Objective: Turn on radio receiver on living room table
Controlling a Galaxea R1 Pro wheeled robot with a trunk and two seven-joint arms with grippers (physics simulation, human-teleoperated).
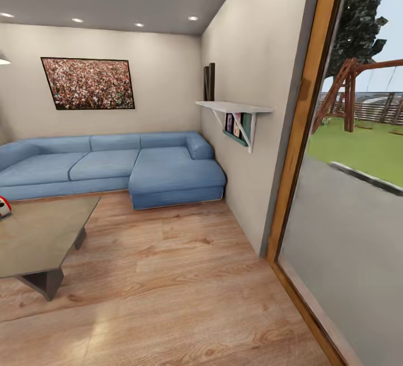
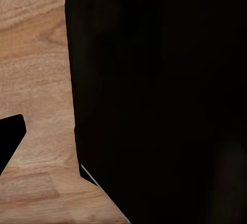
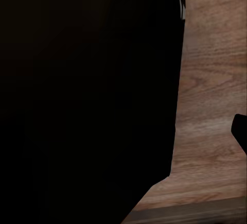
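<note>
The red radio receiver [image 1: 3,207] with white trim peeks in at the far left edge of the head view, sitting on the low grey glossy table [image 1: 39,237]. Most of the radio is cut off by the frame. The living room has a light wood plank floor [image 1: 184,276], a blue L-shaped sofa [image 1: 112,167] and a framed crowd picture [image 1: 88,83]. In the left wrist view a dark fingertip [image 2: 10,137] juts over the floor beside a large black body. A similar dark tip [image 3: 241,131] shows in the right wrist view. Neither view reveals how the jaws stand.
A beige wall [image 1: 246,103] with a white shelf [image 1: 235,107] runs along the right. Beyond it a wood-framed glass door [image 1: 302,131] looks onto a garden with a swing set. Open floor lies between the table and this wall.
</note>
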